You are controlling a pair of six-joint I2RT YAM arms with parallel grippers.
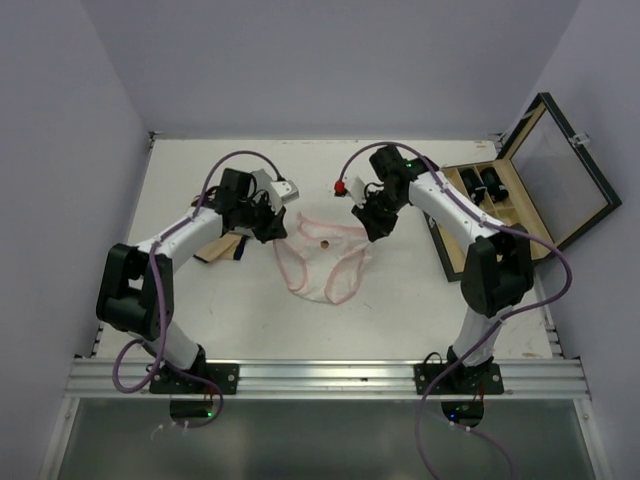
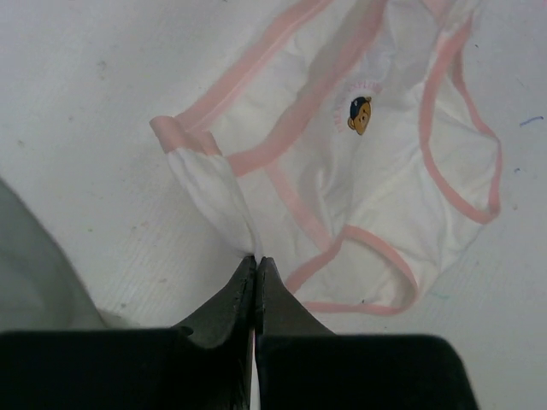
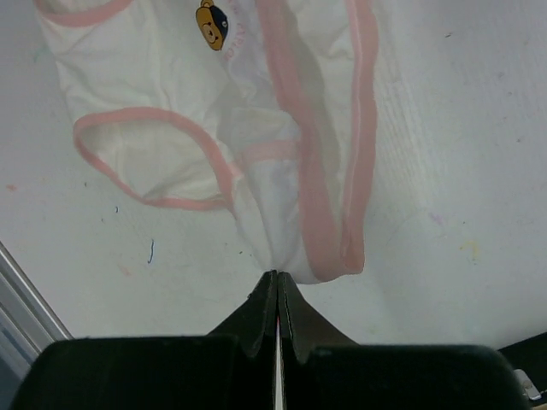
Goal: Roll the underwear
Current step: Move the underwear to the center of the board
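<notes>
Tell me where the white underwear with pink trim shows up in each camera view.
Top external: white fabric underwear with pink trim lies at the picture's centre.
Left wrist: it fills the upper right, one corner pinched in the left tool.
Right wrist: it fills the upper left and centre, one corner pinched in the right tool.
Shared landmark: the small brown bear emblem on its front.

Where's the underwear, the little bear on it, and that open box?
underwear (image 1: pixel 316 264), top external view, middle of the white fabric.
little bear (image 2: pixel 360 114), left wrist view, its face.
open box (image 1: pixel 565 180), top external view, its raised lid.
</notes>
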